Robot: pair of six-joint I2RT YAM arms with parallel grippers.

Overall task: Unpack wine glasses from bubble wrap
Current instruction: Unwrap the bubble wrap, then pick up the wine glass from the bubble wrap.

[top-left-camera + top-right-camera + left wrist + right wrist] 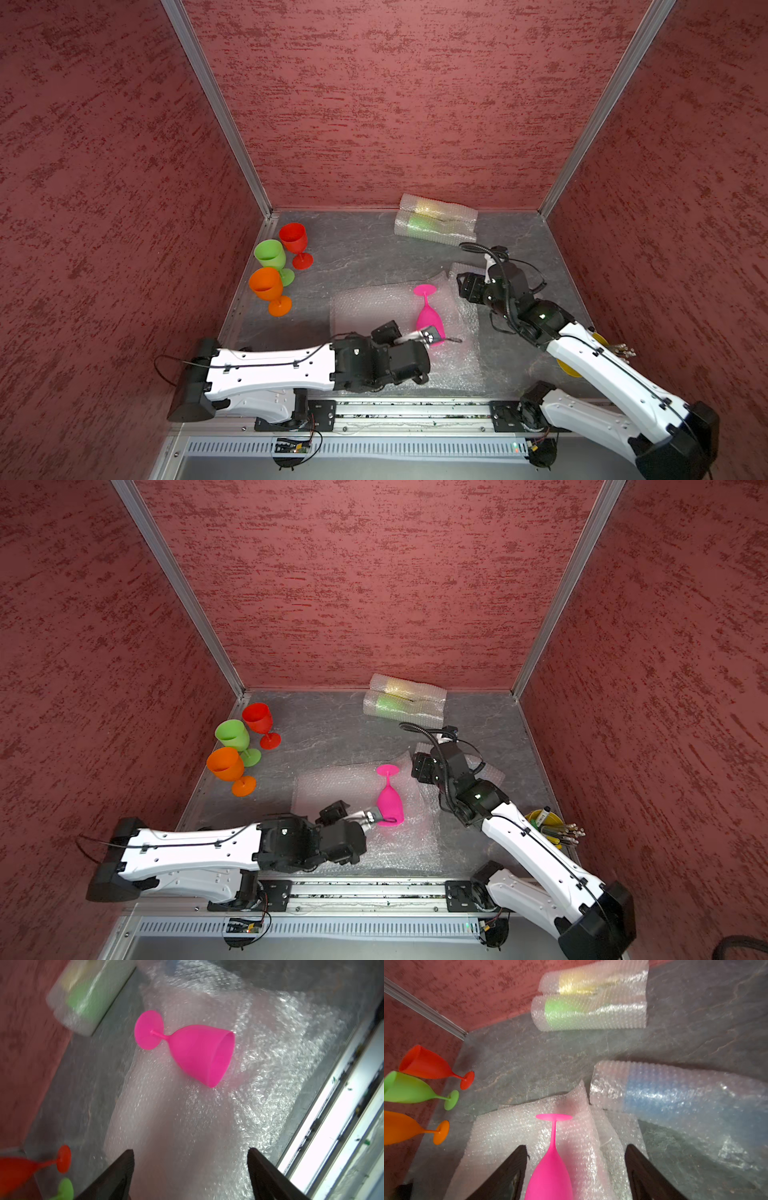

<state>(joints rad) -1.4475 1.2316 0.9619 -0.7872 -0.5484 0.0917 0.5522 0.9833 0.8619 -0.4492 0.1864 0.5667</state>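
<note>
Grey stone tabletop (353, 249) is bearing clear bubble-wrap sheeting (365, 307); the pink plastic goblet (430, 318) is lying sideways on it, near the left claw (191, 1151) and right claw (576, 1145), both gaping empty. Any nudge is risking a roll.

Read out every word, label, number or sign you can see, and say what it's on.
None can be read.
White marker in the yellow cup: dark print, too small to read.
Tiny white mark on the left arm: too small to read.
Pink goblet and bubble wrap: no print.
</note>
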